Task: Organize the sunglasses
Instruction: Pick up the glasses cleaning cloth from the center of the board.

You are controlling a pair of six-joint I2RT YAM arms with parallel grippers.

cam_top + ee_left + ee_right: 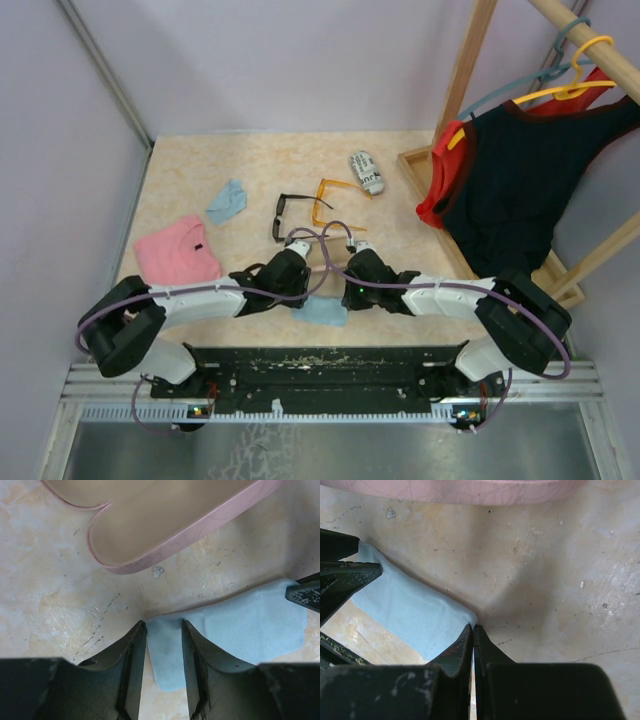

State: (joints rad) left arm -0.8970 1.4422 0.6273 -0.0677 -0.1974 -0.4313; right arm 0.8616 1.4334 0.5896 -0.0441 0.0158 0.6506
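Note:
The black-framed sunglasses (283, 216) and the orange-framed sunglasses (335, 199) lie unfolded mid-table, beyond both arms. Neither gripper touches them. A small light-blue cloth (325, 311) lies flat near the front, between the two grippers. My left gripper (163, 623) is low over the cloth's (235, 630) left edge, jaws apart with that edge between them. My right gripper (473, 626) is shut, pinching the cloth's (410, 607) right corner at its tips. An open pink case (165, 530) lies just beyond the cloth; the arms hide it in the top view.
A black-and-white printed case (367, 172) sits behind the orange pair. A second blue cloth (227, 200) and a pink pouch (178, 250) lie at the left. A wooden rack (470, 70) with hanging garments (510, 180) stands at the right.

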